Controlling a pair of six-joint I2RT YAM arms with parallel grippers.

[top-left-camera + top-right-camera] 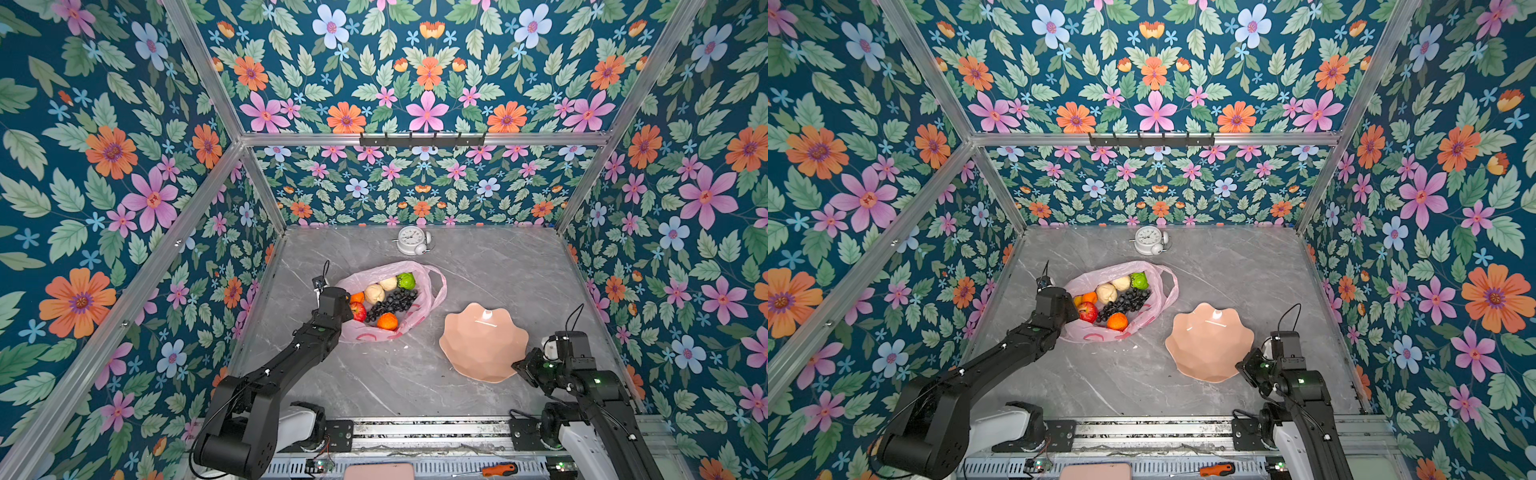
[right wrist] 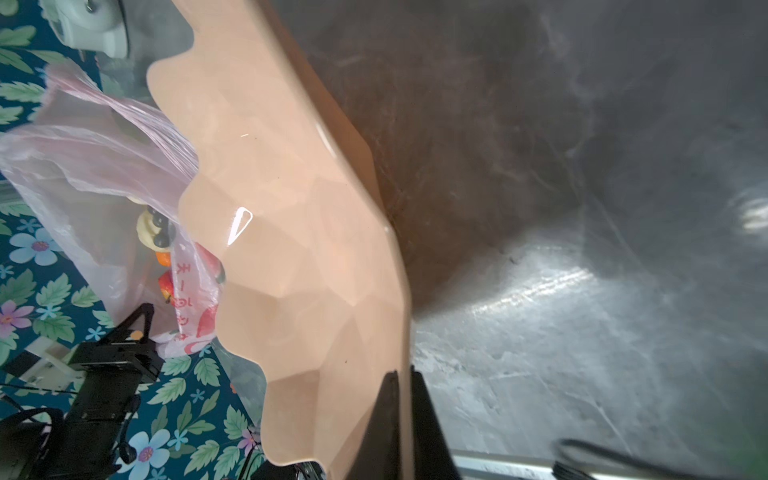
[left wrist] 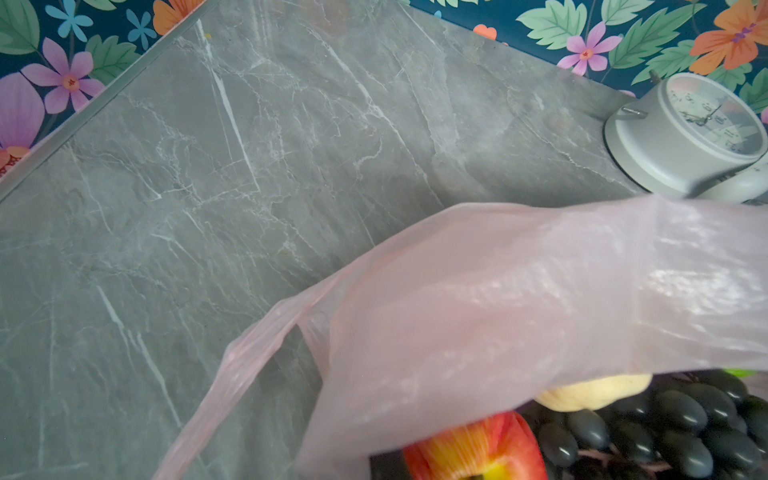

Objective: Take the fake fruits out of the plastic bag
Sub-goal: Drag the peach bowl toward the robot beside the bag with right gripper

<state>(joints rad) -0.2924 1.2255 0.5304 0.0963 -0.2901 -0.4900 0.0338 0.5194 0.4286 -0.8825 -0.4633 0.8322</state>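
Observation:
The pink plastic bag (image 1: 374,336) (image 1: 1084,334) lies open at the table's middle left. Inside it show the fake fruits: a red apple (image 1: 358,311), two oranges (image 1: 387,321), a dark grape bunch (image 1: 390,305), two cream fruits (image 1: 375,293) and a bumpy green fruit (image 1: 406,281). My left gripper (image 1: 348,311) sits at the bag's left rim. Its fingers are hidden, and in the left wrist view the bag film (image 3: 498,291) stretches up toward them over the apple (image 3: 478,449) and grapes (image 3: 665,428). My right gripper (image 2: 402,374) (image 1: 519,368) is shut on the rim of the peach dish (image 2: 291,208).
The peach scalloped dish (image 1: 482,340) lies right of the bag. A white alarm clock (image 1: 411,240) stands at the back edge. An orange screwdriver (image 1: 498,469) and a pink flat object (image 1: 380,471) rest on the front rail. Floral walls close in three sides.

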